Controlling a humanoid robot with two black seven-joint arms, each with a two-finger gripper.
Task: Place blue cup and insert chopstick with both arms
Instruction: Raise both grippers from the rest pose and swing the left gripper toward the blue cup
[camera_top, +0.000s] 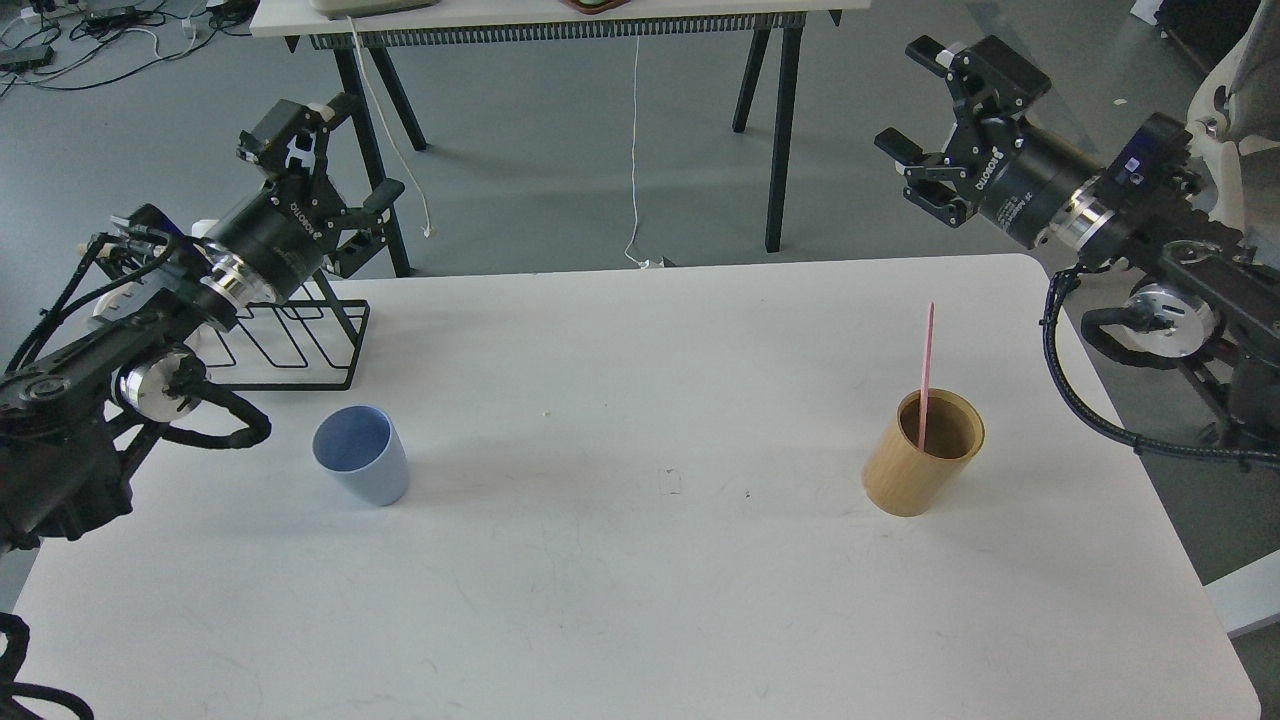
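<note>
A light-blue cup (362, 455) looks like matt plastic, smooth and without shine. A tan cylinder holder (922, 455) looks like smooth wood with a dull finish, darker inside. The thin pink chopstick (927, 370) has a plain, unglossy surface. The tabletop (640, 560) is white and matt, with faint scuffs. A black wire rack (300, 335) is thin metal. Both arms are matt black with polished silver metal wrist rings.

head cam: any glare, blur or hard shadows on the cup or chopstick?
Head view: even, diffuse light; the blue cup and wooden holder cast only soft shadows on the white table. No glare on either. The pink chopstick is thin but sharp; no motion blur.
</note>
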